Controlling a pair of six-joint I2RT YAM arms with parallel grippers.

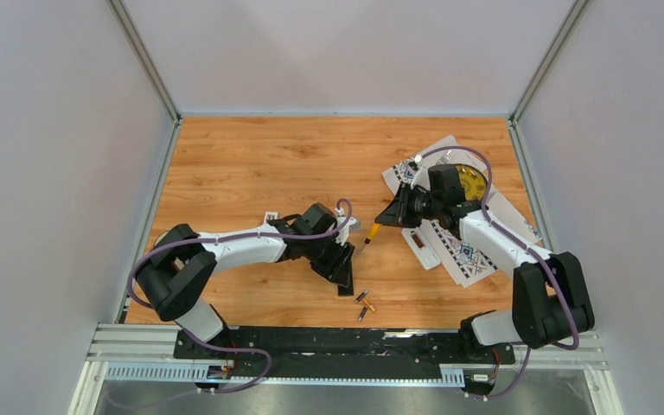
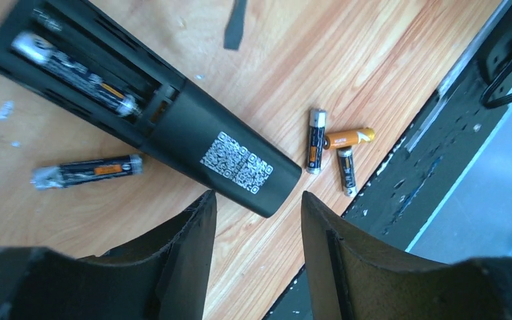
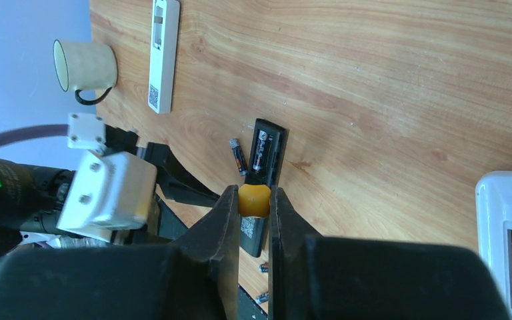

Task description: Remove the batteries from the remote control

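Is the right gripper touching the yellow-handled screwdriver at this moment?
Touching. The right wrist view shows the yellow handle of the screwdriver pinched between both fingers of the right gripper, with no gap on either side.

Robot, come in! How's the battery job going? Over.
Left gripper open over remote. Right gripper shut on screwdriver. One battery showing in remote, four batteries out on table. Compartment open, nothing blocking it.

Your left arm (image 1: 242, 246) stretches low toward the middle, wrist tipped downward, with the left fingers (image 2: 197, 230) standing partly apart and gripping nothing. Your right arm (image 1: 493, 235) bends at the elbow and reaches leftward, the right fingers (image 3: 223, 217) pinched tight on a screwdriver (image 3: 254, 200) handle.
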